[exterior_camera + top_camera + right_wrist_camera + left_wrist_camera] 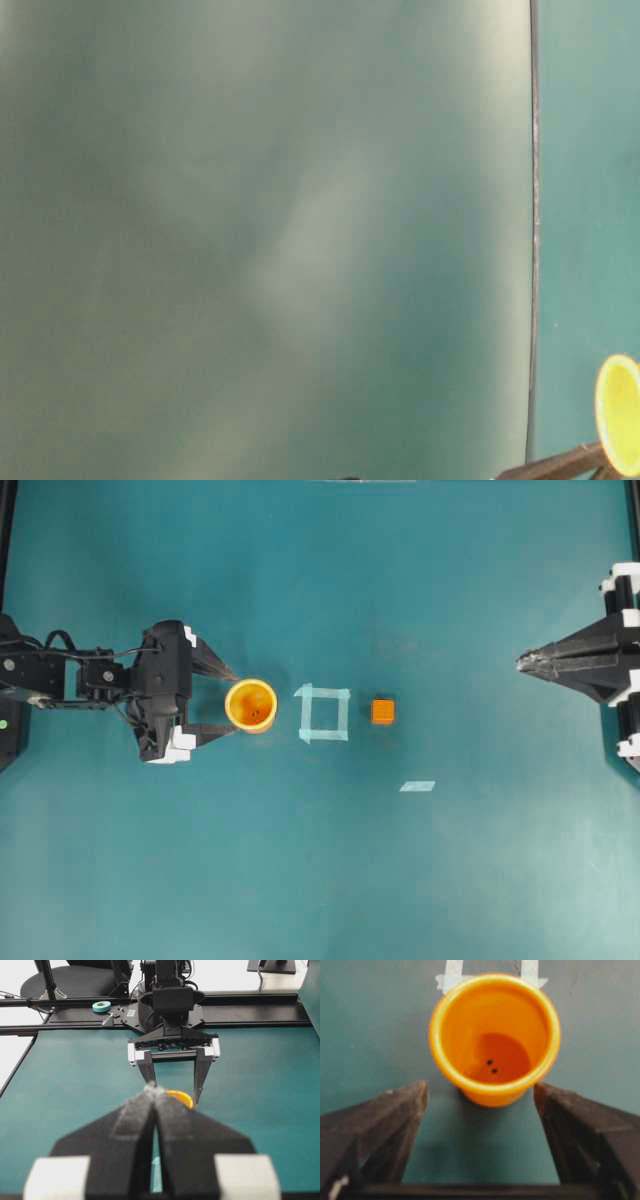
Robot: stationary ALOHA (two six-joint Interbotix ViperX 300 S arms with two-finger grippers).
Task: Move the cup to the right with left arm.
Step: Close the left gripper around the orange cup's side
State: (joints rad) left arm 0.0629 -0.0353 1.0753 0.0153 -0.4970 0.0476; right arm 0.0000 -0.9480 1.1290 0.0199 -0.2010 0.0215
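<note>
Left claw (pixel 232 702): wide open, gripping nothing, tips level with the near side of the cup (pixel 250 705) and set one on each side of it. Upper finger (pixel 212 660) angled in toward the rim, tip just beside it; lower finger (pixel 208 734) likewise close. Touching or only near: cannot tell from overhead. From the left wrist camera, two dark fingers (pixel 390 1120) spread at the lower corners, the cup (pixel 495 1040) upright ahead and between them, green bench visible in the gaps on both sides of its base (so apart there at least). Inside of the cup darker orange, two small dark spots on the bottom.

Cup upright on the green bench (pixel 320 880), left of centre. Just to its right, a square outline of pale tape (pixel 324 713), not touching the cup in the overhead view. Right of the square, a small orange cube (pixel 383 711), near but apart. Lower right of the cube, a short loose strip of pale tape (pixel 417 786).

Right claw (pixel 524 661): closed to a point, nothing in it, well away at the right edge. From its own camera, fingers (pixel 135 1125) pressed together, the left claw (pixel 173 1087) and the cup's rim (pixel 182 1097) beyond.

Table-level view mostly blurred; only the cup's yellow mouth and a dark finger beside it at the lower right.
</note>
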